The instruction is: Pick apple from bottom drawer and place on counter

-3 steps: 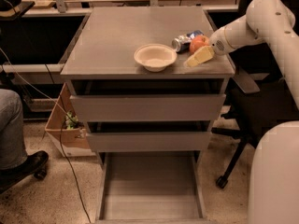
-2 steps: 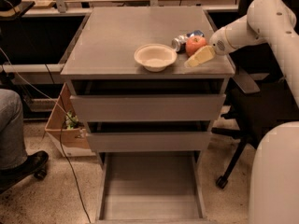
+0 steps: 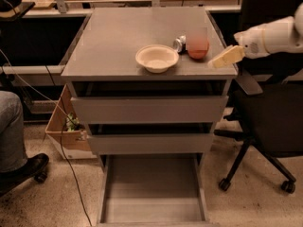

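Apple (image 3: 198, 47) resting on counter (image 3: 123, 32), can (image 3: 179, 43) just beside it. Gripper (image 3: 227, 56) at the counter's right edge, apart from apple; I cannot tell if it's open or closed.

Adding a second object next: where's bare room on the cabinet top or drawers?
Bare: the counter on its left and rear, from the bowl back to the far edge; also the bottom drawer floor. Crowded: the front-right corner, where the can, the apple and the end effector at the right edge cluster.
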### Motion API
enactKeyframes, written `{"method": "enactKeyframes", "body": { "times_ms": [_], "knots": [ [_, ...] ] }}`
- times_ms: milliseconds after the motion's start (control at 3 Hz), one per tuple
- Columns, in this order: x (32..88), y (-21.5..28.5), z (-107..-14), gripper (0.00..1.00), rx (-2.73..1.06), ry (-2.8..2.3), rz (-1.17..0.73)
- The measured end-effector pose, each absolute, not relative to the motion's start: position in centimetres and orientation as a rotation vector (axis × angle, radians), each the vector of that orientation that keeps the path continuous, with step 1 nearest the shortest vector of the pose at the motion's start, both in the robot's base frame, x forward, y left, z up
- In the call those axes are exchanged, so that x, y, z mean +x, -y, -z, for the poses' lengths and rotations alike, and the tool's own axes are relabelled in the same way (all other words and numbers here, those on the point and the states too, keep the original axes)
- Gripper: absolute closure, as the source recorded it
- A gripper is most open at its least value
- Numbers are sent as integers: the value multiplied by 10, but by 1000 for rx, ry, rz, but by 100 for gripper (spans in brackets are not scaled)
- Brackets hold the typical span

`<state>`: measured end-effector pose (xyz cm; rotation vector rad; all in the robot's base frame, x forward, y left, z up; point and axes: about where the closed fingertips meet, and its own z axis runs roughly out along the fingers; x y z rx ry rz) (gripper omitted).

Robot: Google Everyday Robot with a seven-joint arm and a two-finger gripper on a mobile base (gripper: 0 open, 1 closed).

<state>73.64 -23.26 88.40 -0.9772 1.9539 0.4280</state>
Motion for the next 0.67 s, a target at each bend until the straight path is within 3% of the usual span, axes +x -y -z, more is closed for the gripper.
{"method": "enactKeyframes", "body": {
  "times_ms": [667],
  "knots": [
    [625,284,-959,0,-902,-1541,-639]
  ]
}}
